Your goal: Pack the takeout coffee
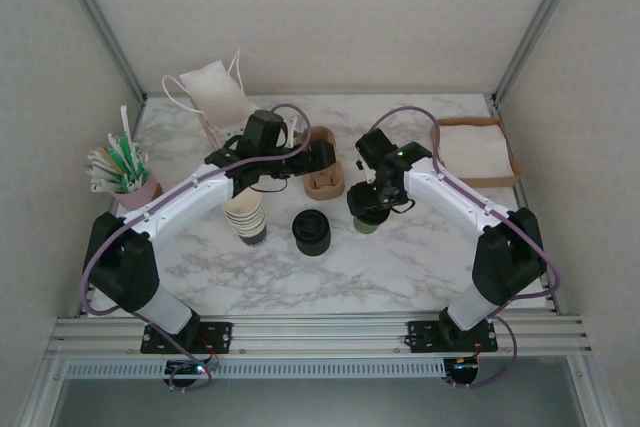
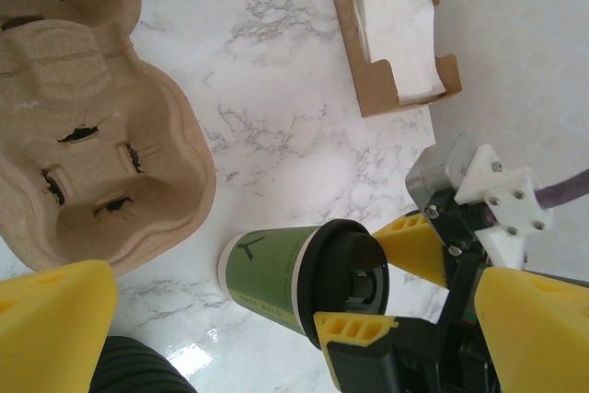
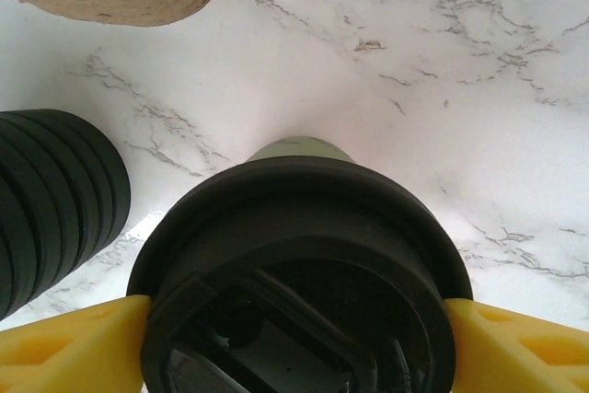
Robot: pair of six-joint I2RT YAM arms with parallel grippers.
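The right claw (image 3: 294, 315) seemingly gripped the light, easily crushed coffee (image 2: 262, 264) by its stiff, slick lid (image 3: 294, 218); left claw (image 1: 322, 159) gaped empty

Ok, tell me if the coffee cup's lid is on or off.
On. The black lid sits over the rim of the green cup in both wrist views.
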